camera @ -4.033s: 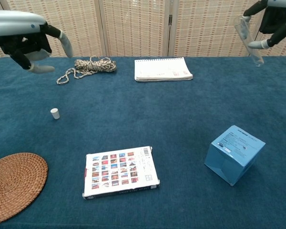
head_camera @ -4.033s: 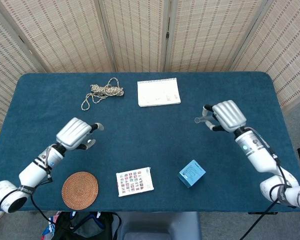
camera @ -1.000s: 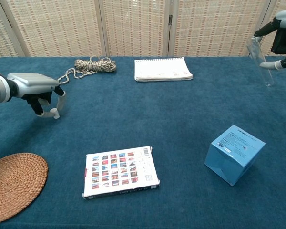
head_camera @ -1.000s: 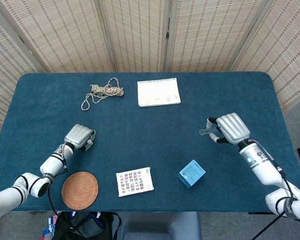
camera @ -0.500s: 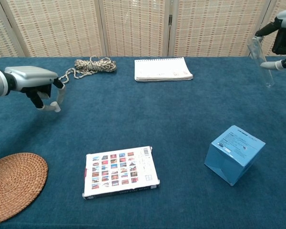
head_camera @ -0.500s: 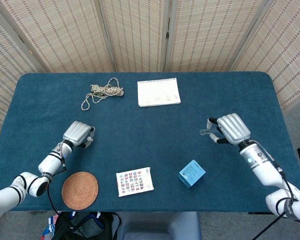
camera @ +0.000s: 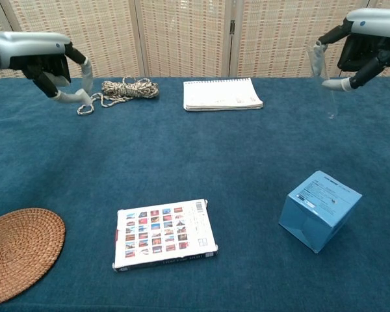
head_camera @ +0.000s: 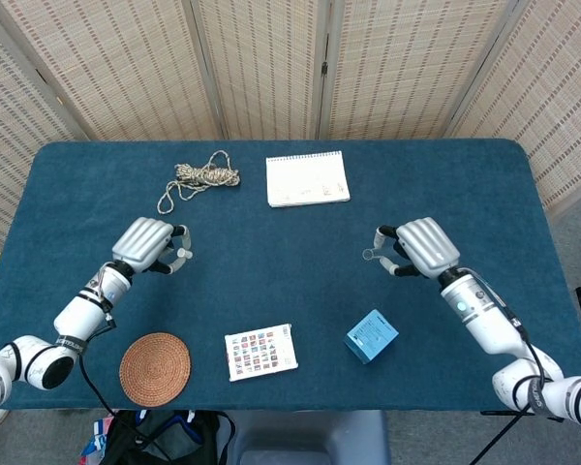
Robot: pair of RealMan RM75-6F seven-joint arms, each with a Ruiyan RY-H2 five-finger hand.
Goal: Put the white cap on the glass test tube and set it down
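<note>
Backdrop: woven folding screens fill the top of both views.
Table (head_camera: 271, 262): blue cloth surface, fills the middle of the head view.
Notebook (head_camera: 308, 179): upper centre, flat, well apart from both hands.
Woven coaster (head_camera: 155, 368): lower left, near the table edge.
Picture card box (head_camera: 260, 351): lower centre, flat.
Blue box (head_camera: 372, 335): lower right of centre, flat on its base, turned at an angle; sits below the right hand's zone.
Rope (head_camera: 198, 180): upper left, loose coil.
Right hand (head_camera: 407, 249): raised at right of frame, fingers wrapped on the glass test tube (camera: 323, 75); tube hangs roughly upright, open end seems to be at the top by the fingers, lower part hard to see.
Left hand (head_camera: 153, 247): raised at left of frame, fingers curled narrow; a small white piece at the fingertips looks like the white cap (camera: 86, 67), pinched, but too small to be sure which part is cap and which is fingertip.
Step in hand: bring both hands to the middle for capping.
How to do it well: keep the tube steady and its mouth clear of the fingers, line the cap square over the mouth, press straight along the tube.
Risk: thin grip on the cap, it could slip; stay high over the blue box.
</note>
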